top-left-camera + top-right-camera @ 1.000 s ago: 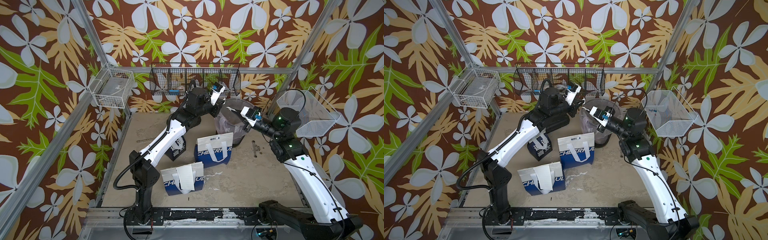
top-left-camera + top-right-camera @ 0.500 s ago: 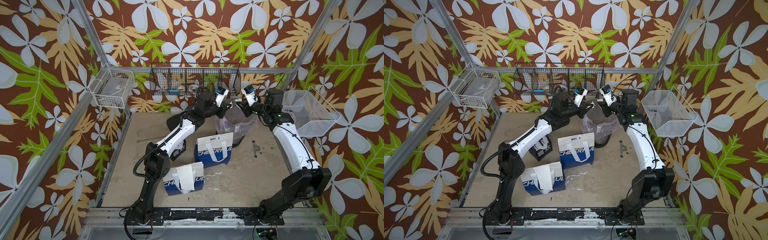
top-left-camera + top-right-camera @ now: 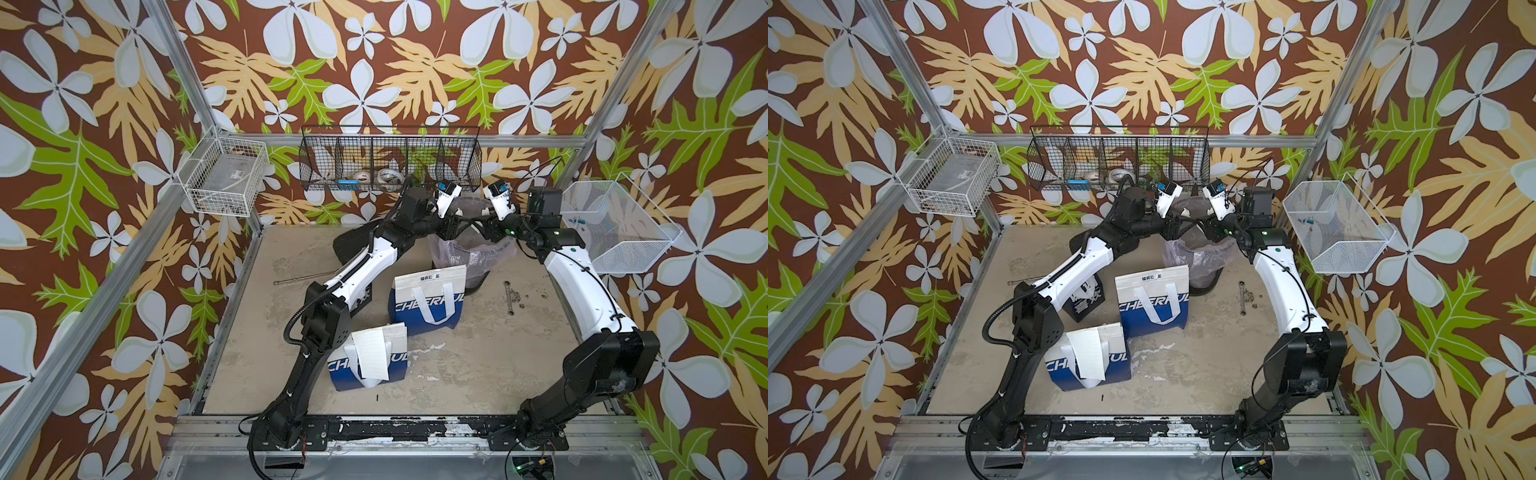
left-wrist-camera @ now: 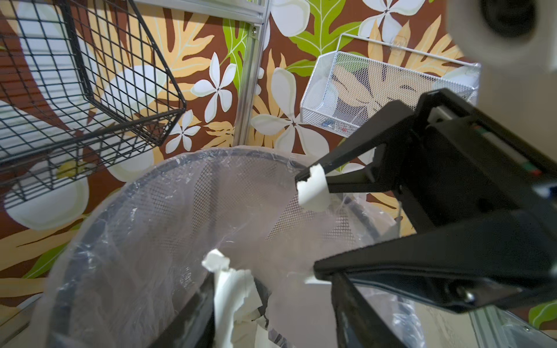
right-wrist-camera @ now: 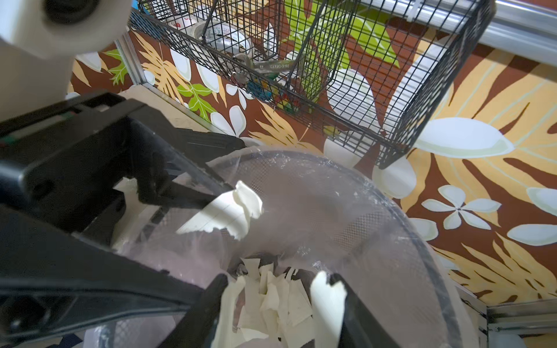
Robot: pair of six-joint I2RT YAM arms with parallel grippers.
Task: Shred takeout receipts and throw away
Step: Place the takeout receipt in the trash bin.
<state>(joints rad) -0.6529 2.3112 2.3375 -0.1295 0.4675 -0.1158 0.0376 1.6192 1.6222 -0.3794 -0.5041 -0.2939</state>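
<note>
Plastic-lined bin holds receipt scraps; left gripper and right gripper gape, some seemingly clinging.

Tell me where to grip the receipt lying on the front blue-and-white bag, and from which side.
Take the receipt by its end nearest the robot's base, which seems to curl slightly off the bag. Probably come from above on that near side: the rest lies flat against the bag's face and gives little to pinch.

Floral wallpaper surrounds a scuffed beige floor, with a wire basket perhaps holding tape.
</note>
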